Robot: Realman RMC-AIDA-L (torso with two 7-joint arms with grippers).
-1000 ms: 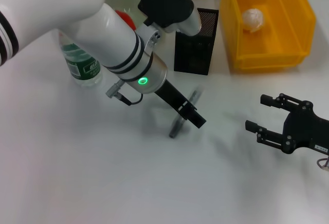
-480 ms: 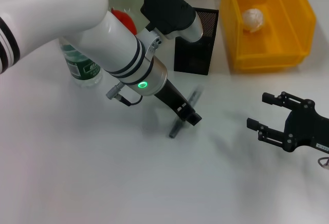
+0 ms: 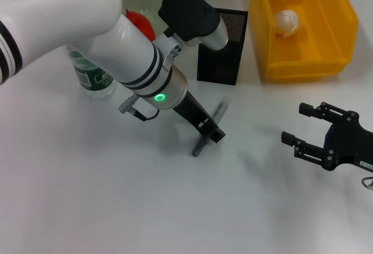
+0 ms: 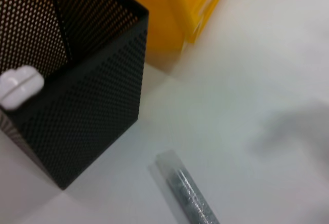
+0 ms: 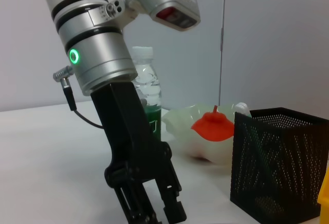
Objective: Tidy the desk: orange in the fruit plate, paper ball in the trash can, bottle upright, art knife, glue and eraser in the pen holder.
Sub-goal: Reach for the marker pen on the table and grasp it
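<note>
Labels first: I see a green one on the upright bottle (image 3: 93, 79), its print unreadable to me. My left gripper (image 3: 211, 133) angles down onto the grey knife (image 3: 208, 129) lying before the holder (image 3: 220, 47); I cannot tell its finger state. My right gripper (image 3: 304, 131) hovers spread. Orange (image 3: 140, 24) sits in the plate (image 5: 200, 136), paper ball (image 3: 286, 21) in the yellow bin (image 3: 303, 62).

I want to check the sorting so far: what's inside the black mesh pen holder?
In the left wrist view, a small white rounded object shows inside the pen holder; what it is isn't clear. The holder's floor is hidden by its walls, and the left arm covers part of the opening from the head view.
</note>
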